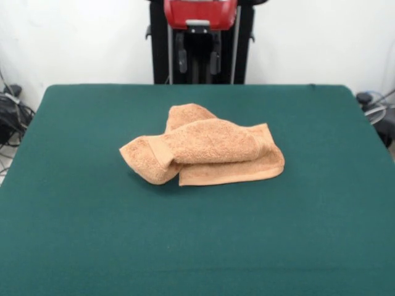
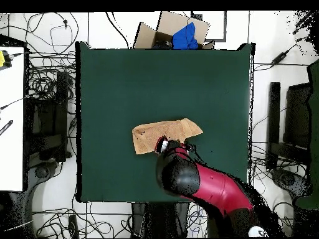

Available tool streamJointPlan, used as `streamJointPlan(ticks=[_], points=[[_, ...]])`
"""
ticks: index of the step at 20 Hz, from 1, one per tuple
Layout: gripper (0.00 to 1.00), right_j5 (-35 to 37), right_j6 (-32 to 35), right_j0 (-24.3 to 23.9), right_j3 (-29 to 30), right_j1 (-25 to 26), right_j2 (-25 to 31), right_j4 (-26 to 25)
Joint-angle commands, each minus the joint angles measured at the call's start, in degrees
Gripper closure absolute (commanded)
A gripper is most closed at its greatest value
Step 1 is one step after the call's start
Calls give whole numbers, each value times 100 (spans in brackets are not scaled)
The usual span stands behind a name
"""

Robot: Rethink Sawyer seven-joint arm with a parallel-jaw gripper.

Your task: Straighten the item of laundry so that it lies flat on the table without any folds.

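A light-orange terry towel lies bunched and doubled over itself near the middle of a dark green table. It looks soft, light and limp, likely to drape when lifted. A good hold would be its hemmed left corner. The gripper hangs above the towel's edge; it is wide open

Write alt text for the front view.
A light-orange towel lies crumpled and folded over itself near the middle of a dark green table. Behind the table's far edge stands the robot's black pedestal with a red part at the top edge; the gripper shows in front of it.
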Motion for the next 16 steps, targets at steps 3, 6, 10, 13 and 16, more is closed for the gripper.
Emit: streamJointPlan(ticks=[3, 6, 10, 13, 16], points=[[0, -735, 1154, 4, 326, 302, 202, -118], [0, -913, 1364, 225, 480, 366, 72, -20], [0, -992, 1477, 654, 504, 349, -224, 123], [0, -1164, 1531, 702, 589, 402, -238, 150], [0, -1348, 1614, 581, 753, 464, -36, 120]])
